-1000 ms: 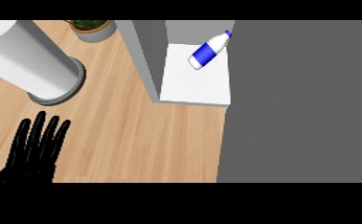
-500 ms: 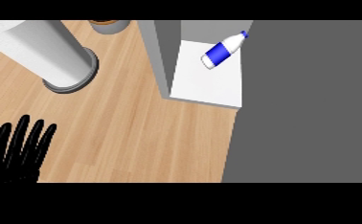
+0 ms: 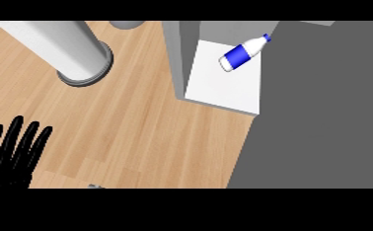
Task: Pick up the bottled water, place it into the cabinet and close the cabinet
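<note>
Head view, looking steeply down: one bottled water [image 3: 242, 54] lies on its side on the white shelf floor of the cabinet [image 3: 226, 89], near that floor's back right corner. Its long axis runs diagonally, the cap aimed up and to the right, the base down and to the left; a blue label wraps its middle. One black left hand [image 3: 20, 151] shows at the lower left edge over the wooden floor [image 3: 153, 136], fingers straight and spread, holding nothing. One white post stands at the upper left.
</note>
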Action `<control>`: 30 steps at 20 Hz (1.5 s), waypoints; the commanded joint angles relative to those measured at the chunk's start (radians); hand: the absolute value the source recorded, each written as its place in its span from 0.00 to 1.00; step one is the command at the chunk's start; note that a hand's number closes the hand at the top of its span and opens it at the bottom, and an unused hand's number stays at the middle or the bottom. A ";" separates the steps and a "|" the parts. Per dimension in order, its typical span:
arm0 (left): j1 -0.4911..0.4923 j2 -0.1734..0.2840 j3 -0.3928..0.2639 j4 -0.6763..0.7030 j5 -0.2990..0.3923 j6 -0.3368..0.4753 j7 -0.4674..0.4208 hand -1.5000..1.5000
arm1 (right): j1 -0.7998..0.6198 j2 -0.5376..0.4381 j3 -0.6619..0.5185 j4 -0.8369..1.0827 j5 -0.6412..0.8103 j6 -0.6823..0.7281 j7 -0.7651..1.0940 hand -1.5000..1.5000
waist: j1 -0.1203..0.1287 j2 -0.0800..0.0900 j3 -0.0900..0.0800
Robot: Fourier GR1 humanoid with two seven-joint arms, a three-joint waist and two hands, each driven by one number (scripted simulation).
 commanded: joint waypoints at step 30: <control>-0.023 0.068 0.077 0.037 0.054 -0.099 0.020 0.00 | -0.388 0.009 0.122 0.099 -0.159 0.124 0.235 1.00 | 0.077 0.039 -0.005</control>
